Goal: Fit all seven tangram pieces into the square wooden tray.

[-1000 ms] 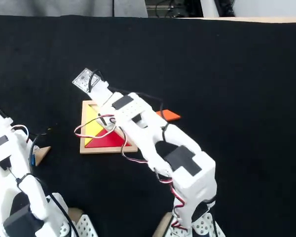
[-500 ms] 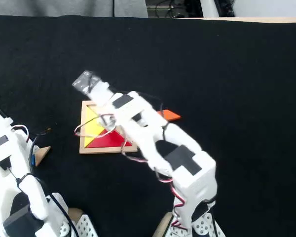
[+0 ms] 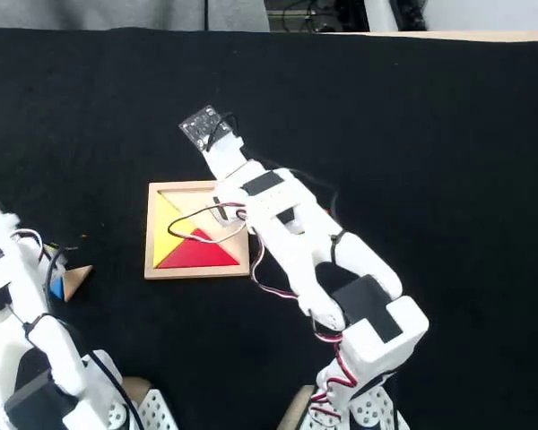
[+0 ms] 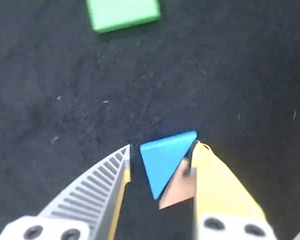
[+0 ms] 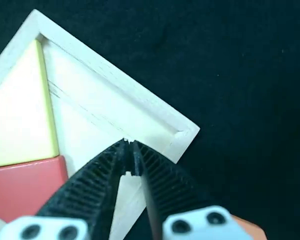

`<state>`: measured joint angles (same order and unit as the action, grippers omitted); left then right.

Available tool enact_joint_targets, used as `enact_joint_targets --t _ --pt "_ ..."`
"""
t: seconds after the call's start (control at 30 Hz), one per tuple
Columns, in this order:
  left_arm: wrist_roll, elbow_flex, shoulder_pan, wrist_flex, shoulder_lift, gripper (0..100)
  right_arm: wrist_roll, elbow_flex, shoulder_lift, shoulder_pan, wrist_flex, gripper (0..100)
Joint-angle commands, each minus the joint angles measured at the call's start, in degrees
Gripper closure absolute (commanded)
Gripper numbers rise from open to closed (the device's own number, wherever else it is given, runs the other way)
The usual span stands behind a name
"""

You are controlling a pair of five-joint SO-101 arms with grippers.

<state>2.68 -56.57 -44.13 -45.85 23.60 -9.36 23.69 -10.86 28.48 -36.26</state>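
- My left gripper (image 4: 161, 146) is opening around the blue triangle (image 4: 162, 161), not gripping it. One point of the piece sticks out past the fingertips, lying on the tabletop (image 4: 230, 75). I don't read that as a carry grip, so the piece can't be taken to the tray yet.
- Beside the blue piece, close to the gripper's palm, a tan piece (image 4: 179, 189) lies on the cloth. A green piece (image 4: 123, 12) waits well ahead of the fingertips.
- The square wooden tray (image 3: 197, 272) sits between the two arms. The yellow triangle (image 5: 20, 110) and the red triangle (image 5: 25, 187) are already seated edge to edge, leaving the far half bare for the other five pieces.
- My right gripper (image 5: 130, 148) is pressed shut with nothing in it. Its tips are just over the bare floor near the tray's far corner, perhaps to nudge or check that space.
- An orange piece (image 5: 250, 227) lies outside the tray, beside that gripper's base.
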Motion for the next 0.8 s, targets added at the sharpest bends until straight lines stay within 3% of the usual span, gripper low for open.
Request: enact_joint_targets --t 0.0,0.13,0.27,0.5,0.77 --pt "12.0 3.3 0.2 -0.2 0.0 80 -0.7 -0.4 3.4 -1.1 1.1 98.7" --pt "23.2 3.5 0.6 -0.4 -0.1 80 -0.7 -0.4 3.4 -1.1 1.2 98.7" --pt "27.4 3.6 0.5 -0.7 -0.1 80 -0.7 -0.4 3.4 -1.1 1.2 98.7" --pt "31.6 4.4 0.6 -0.2 -2.3 80 -0.7 0.2 3.4 -1.0 1.3 98.7" --pt "31.6 13.7 -0.1 -0.7 -19.1 80 -0.7 0.2 3.4 -0.9 1.3 98.7"
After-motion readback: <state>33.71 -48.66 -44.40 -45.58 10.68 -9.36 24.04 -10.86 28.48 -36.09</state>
